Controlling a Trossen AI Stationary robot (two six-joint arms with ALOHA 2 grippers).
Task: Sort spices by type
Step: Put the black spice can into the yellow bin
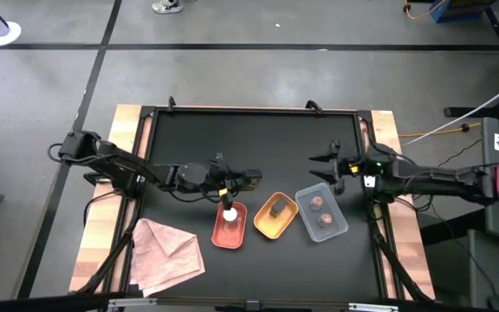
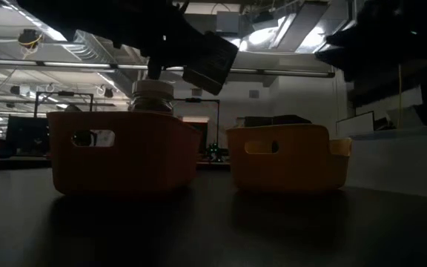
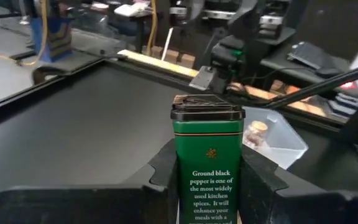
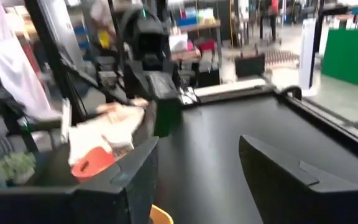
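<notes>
Pink cloth (image 1: 167, 251) crumpled well left of yellow tray (image 1: 262, 227), toward near table edge. Next, L arm reaching in from the left, left gripper (image 1: 243, 181) up-left of yellow tray and beyond red tray (image 1: 218, 234); fingers (image 3: 263, 186) clamped tight on both sides of green pepper tin (image 3: 207, 162), upright betw. them in the wrist view, black lid on top, label facing cam. In the low view, a dark boxy shape carried tilted in the air, above the gap betw. red tray and yellow tray; likely the tin, hard to tell in the dim light. Red tray just left of yellow tray, nearly touching, w/ white-capped jar (image 1: 230, 213) standing upright inside at its far end; same jar poking above the tray wall in the low view. Yellow tray itself in the middle of the row, set at an angle, w/ one dark boxy tin in it. Grey tray (image 1: 336, 227) just right of yellow tray, holding two pinkish-brown jars (image 1: 316, 202), side by side, caps up. Right gripper (image 1: 326, 167) up-right of yellow tray, beyond grey tray's far edge, off the trays, R arm stretching in from the right; fingers parted abt halfway, nothing betw. them, gripping nothing.
</notes>
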